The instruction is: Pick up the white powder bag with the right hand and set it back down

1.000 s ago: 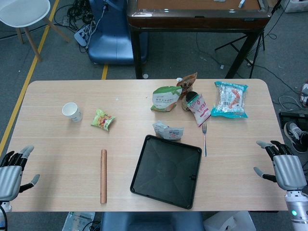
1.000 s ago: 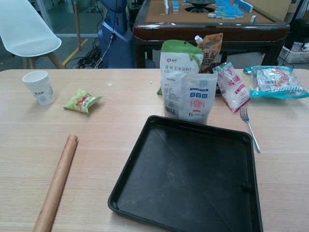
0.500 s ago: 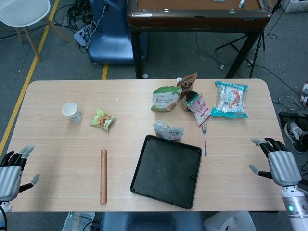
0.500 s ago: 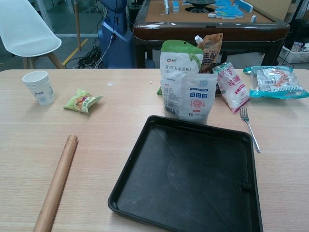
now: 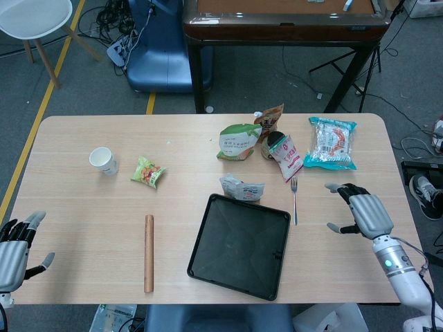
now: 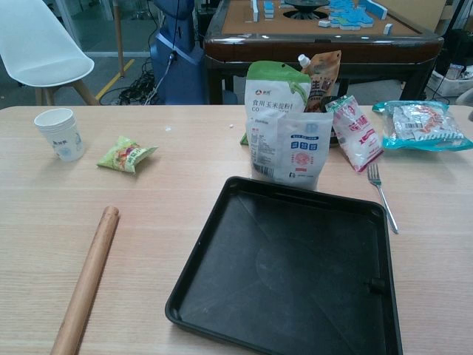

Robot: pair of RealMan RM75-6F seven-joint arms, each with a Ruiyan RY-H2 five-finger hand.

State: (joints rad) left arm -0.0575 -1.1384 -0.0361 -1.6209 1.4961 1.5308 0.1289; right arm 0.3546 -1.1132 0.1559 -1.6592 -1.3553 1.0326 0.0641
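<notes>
Right robot hand (image 5: 365, 213) out over the counter (image 5: 83, 214) near its right edge, fingers spread, nothing in it. Left robot hand (image 5: 12, 247) off the near-left corner, fingers apart too, holding nothing. White powder bag (image 6: 289, 148) standing just beyond the far edge of the black tray (image 6: 295, 274), blue label facing the chest camera; from the head view, slumped a little and crumpled at the top. Well apart from the right robot hand, with the fork (image 5: 294, 199) lying between them beside the tray.

Reach not yet made, by the look of it. Best line probably in from the right, passing above the fork rather than sweeping across it. Worth watching the crowd behind: green-and-white starch bag (image 6: 275, 87) close at the back, brown spouted pouch (image 6: 321, 72) and red-and-white packet (image 6: 356, 133) just to the right. Little room on that side, so fingers likely need to come onto the upper part of the bag, thumb on one face and the rest on the other.

Soft bag, loose powder: likely to sag and shift, so a firm hold on the body rather than the crumpled top. Straight lift, small and clear of the tray rim, then back down on its base upright, release only once settled.
</notes>
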